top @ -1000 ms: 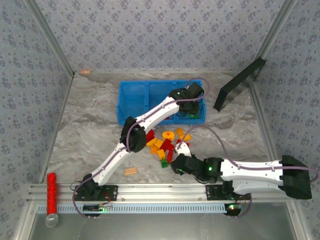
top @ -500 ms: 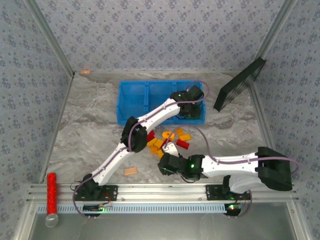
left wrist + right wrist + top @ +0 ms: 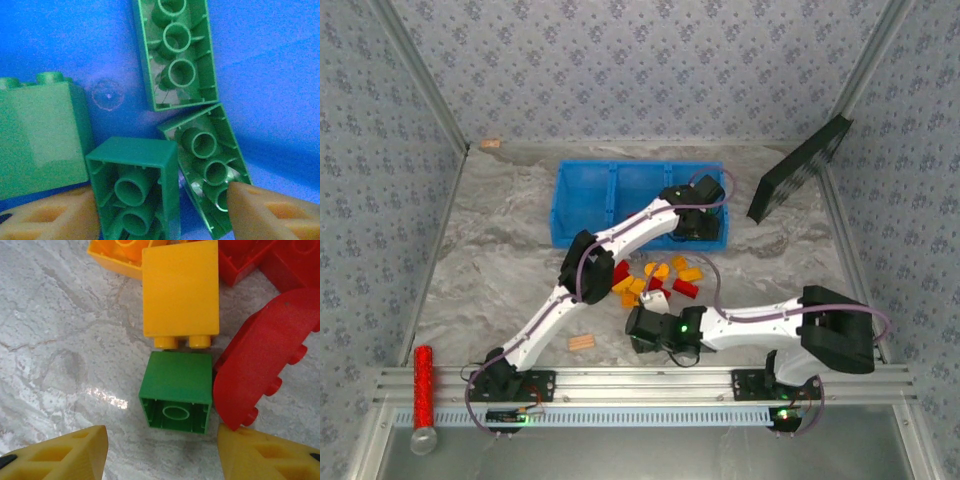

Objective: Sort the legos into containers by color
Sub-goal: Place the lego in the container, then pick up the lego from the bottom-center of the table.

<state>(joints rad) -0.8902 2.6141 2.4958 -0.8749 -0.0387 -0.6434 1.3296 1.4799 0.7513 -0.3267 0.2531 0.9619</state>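
Marble tabletop (image 3: 490, 270) bears a blue bin (image 3: 582, 205) at its far side, split into three compartments. The left gripper (image 3: 161, 192) is down in the bin's right compartment, jaws apart and gripping nothing. Four green bricks (image 3: 177, 50) lie on the bin floor there. One of them, hollow side up, sits between the fingers with a gap to one finger (image 3: 270, 210). Loose legos (image 3: 655, 280), red, yellow and orange, lie in a heap just in front of the bin. The right gripper (image 3: 161, 432) hangs at the heap's side away from the bin, jaws wide and empty. A lone green brick (image 3: 175, 387) lies on the table just ahead of them, beside a yellow brick (image 3: 180, 290) and a red brick (image 3: 262, 370).
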